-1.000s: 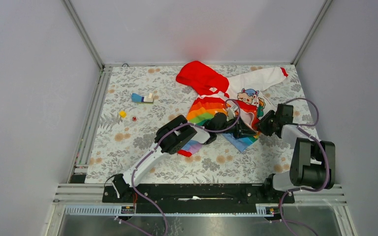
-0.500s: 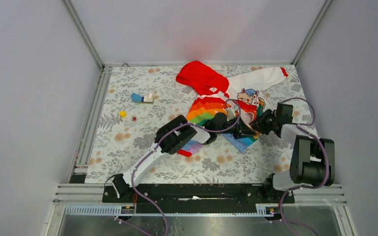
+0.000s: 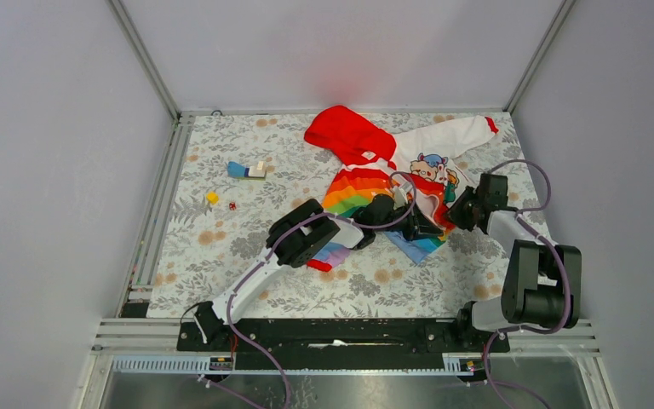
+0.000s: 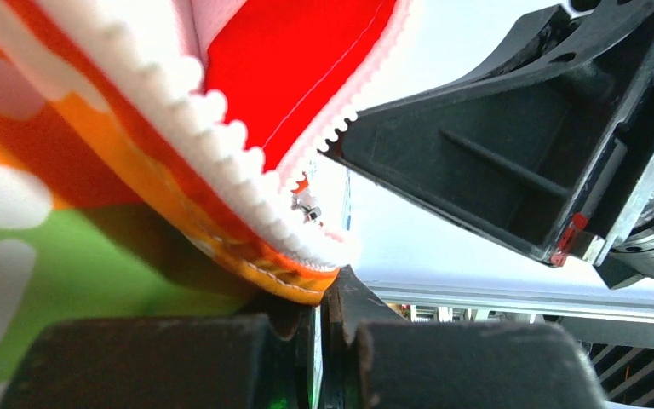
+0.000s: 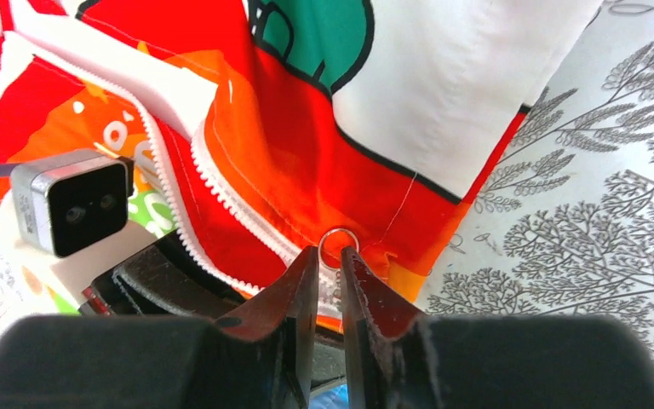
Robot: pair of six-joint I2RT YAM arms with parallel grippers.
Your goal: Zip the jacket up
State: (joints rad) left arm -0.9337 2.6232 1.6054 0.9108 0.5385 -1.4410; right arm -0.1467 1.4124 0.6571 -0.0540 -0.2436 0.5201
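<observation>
The right tool (image 5: pixel 325 256) has narrowed at the jacket's (image 5: pixel 306 145) pull ring (image 5: pixel 339 230), grip unclear.

Matt cloth jacket (image 5: pixel 289 170); white plastic zipper teeth (image 4: pixel 221 146) (shiny metal pull ring (image 5: pixel 339 239)).

both arms reach inward; left hand (image 4: pixel 324 311) clamped tight, right hand (image 5: pixel 327 266) with fingers nearly together.

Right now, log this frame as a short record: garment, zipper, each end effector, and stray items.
garment: jacket, lying rumpled on floral table
zipper: open, tooth rows apart
left end effector: shut on jacket's front edge
right end effector: nearly shut at zipper pull ring, grip unclear
stray items: blue-white block, yellow piece
</observation>
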